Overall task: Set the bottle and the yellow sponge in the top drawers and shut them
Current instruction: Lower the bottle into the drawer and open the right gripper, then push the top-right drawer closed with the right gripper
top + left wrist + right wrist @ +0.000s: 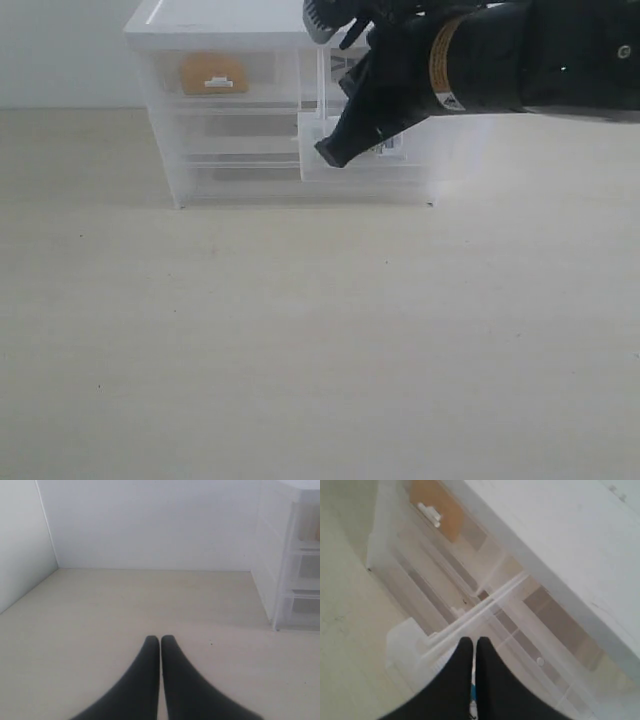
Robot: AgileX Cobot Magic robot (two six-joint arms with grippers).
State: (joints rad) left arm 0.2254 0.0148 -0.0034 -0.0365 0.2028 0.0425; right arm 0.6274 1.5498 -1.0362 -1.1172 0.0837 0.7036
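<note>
Yellow sponge sits inside the shut top left drawer. The top right drawer is pulled out, and the bottle seems to be lying in it, though it's blurry. The right gripper hangs over that drawer, fingers pressed together and gripping nothing. The left gripper is over the bare table, fingers also closed and empty.

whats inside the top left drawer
The yellow sponge shows through the clear front of the top left drawer, behind its white handle. The handle covers part of the sponge, and the drawer's far end cannot be seen.
</note>
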